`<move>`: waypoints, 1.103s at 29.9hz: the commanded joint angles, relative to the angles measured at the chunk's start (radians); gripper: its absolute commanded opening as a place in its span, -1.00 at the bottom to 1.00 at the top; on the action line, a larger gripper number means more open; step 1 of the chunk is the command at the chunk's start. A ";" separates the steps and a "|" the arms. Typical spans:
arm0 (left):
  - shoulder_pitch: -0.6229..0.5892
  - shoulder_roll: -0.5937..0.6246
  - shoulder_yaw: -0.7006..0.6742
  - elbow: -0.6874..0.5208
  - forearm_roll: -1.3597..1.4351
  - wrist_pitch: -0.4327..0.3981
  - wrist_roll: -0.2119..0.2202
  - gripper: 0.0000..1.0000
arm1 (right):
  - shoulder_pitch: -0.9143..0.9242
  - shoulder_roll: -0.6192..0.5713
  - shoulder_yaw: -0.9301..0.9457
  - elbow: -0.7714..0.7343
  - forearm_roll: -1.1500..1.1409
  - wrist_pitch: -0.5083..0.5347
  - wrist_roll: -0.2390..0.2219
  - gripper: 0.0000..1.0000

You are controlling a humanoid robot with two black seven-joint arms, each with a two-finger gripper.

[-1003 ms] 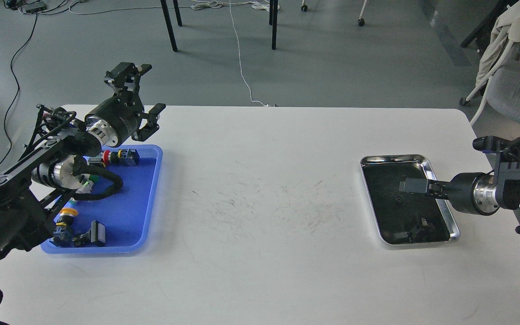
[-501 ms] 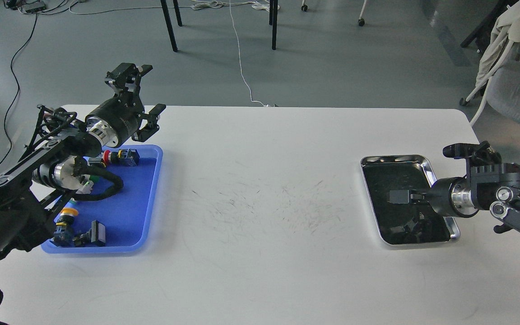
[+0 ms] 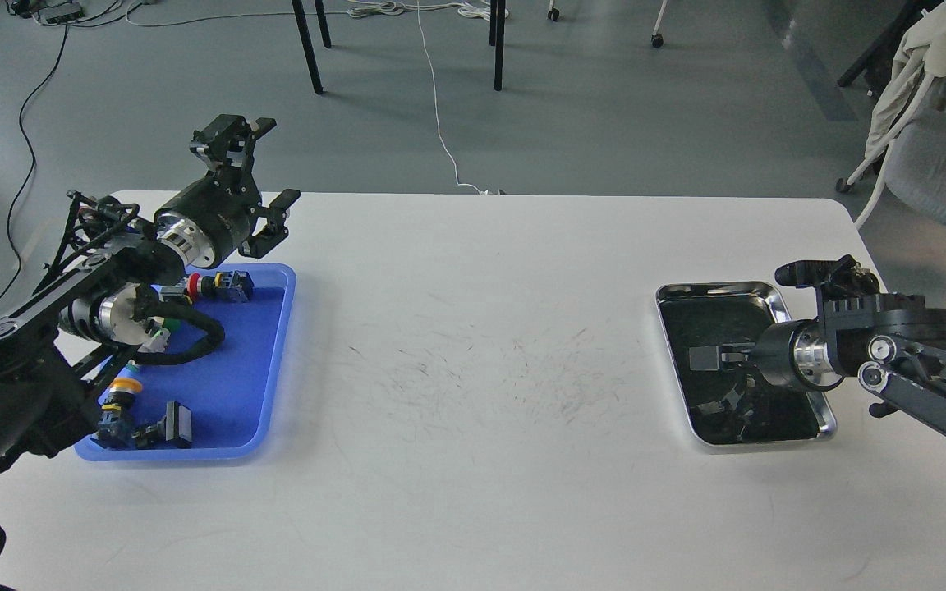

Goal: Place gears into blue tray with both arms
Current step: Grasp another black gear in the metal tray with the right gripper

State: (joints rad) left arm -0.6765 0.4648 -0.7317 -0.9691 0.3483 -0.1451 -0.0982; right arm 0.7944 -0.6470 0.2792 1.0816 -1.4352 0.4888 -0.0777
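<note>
Nearest to me on the left, the blue tray [image 3: 235, 369] sits at the table's left edge. In it I can make out push-button switches with red, green and yellow caps and a couple of black blocky parts. I see no gear in it, though my left arm covers part of its floor, so I can't rule one out.

On the right, the steel tray [image 3: 769, 289] lies well apart from the blue one, across a stretch of scuffed white table [image 3: 481, 492]. Its floor mirrors dark shapes, and I cannot pick out any single gear there; some black bits lie toward its near end, too small to name.

My right gripper [image 3: 701, 358] hangs over the middle of the steel tray, pointing left. It shows as one dark block end-on, so I cannot tell how far its fingers are parted or whether they hold anything.

Farther back, my left gripper [image 3: 264, 176] is raised above the far corner of the blue tray, its fingers spread wide with nothing between them.

My judgement is that the work is at an early stage: no gear visibly delivered. What is left is picking up the gears, carrying them across the table and setting them in the blue tray.
</note>
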 commanded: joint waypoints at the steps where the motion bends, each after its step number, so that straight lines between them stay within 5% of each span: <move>1: 0.000 0.000 0.000 0.000 0.000 0.001 -0.001 0.95 | 0.022 0.000 -0.031 -0.003 -0.004 0.000 0.001 0.37; 9: 0.000 0.000 0.000 0.000 0.000 0.001 0.000 0.95 | 0.032 0.000 -0.060 -0.002 -0.007 0.000 0.006 0.29; 18: -0.002 0.002 0.000 0.000 0.000 0.001 0.000 0.95 | 0.063 -0.005 -0.092 -0.002 -0.019 0.000 0.012 -0.25; 23: -0.002 0.003 0.000 0.000 0.000 0.001 0.000 0.95 | 0.068 -0.008 -0.104 -0.002 -0.019 0.000 0.013 -0.76; 27: -0.002 0.006 0.000 -0.002 0.000 0.001 0.000 0.95 | 0.068 -0.010 -0.106 -0.002 -0.019 0.000 0.015 -0.96; 33: -0.002 0.006 0.000 -0.002 0.000 0.001 0.000 0.95 | 0.085 -0.011 -0.104 -0.002 -0.017 0.000 0.016 -0.96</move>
State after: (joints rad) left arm -0.6781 0.4709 -0.7317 -0.9709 0.3482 -0.1441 -0.0985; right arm 0.8662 -0.6574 0.1743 1.0799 -1.4544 0.4888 -0.0618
